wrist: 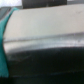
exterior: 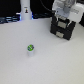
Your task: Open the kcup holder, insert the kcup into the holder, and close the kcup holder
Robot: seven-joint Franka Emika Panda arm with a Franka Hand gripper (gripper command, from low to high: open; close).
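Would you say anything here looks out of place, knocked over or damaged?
Nothing stands out. The kcup sits alone on the white table, apart from the black kcup holder, which the arm is over. The wrist view is too blurred to judge anything further.

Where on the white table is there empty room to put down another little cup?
Most of the table is bare: all around the kcup, and between it and the kcup holder. It is crowded at the far edge, where the gripper is at the holder.
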